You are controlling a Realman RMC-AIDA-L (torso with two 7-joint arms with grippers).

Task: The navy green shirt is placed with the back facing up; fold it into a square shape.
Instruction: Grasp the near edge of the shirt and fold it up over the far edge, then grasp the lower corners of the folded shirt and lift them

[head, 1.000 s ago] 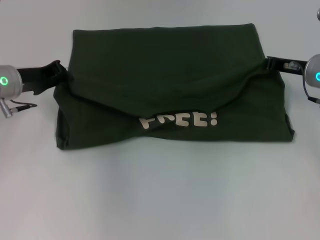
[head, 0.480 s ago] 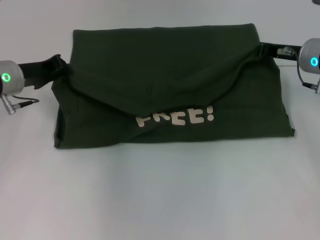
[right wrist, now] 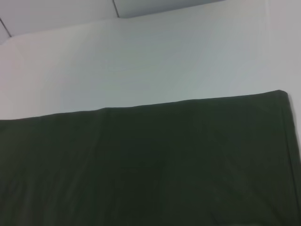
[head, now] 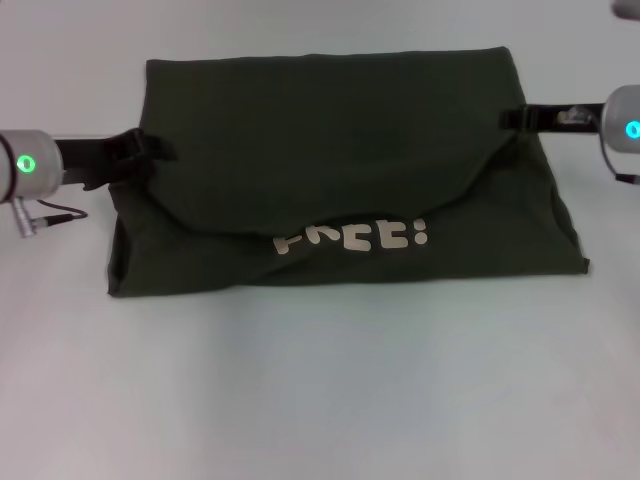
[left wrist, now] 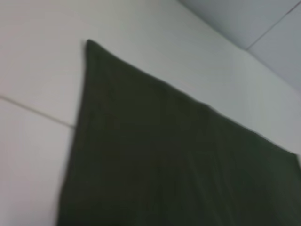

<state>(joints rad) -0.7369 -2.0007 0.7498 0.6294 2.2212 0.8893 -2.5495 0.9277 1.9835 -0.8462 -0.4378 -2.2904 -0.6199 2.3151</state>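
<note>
From my head camera I see one shirt [head: 340,150], dark green, lying on the white table [head: 320,400] in the middle of my reach. Its far part droops over the near part, so a curved edge runs across it and one row of cream letters [head: 352,238] shows near the front edge. I have two claws in view. My left claw [head: 150,152] comes in from the left side and sits over the shirt's left edge, with cloth bunched around its tip; it is opening, letting go of the shirt there. My right claw [head: 512,119] reaches in from the right and meets the shirt's right edge, slightly open, letting go of the cloth.

My left wrist camera shows only the one shirt [left wrist: 178,160] spread on the pale table [left wrist: 37,70], one corner pointing away.

My right wrist camera shows the same shirt [right wrist: 150,165], its far edge straight against the table [right wrist: 150,61].
</note>
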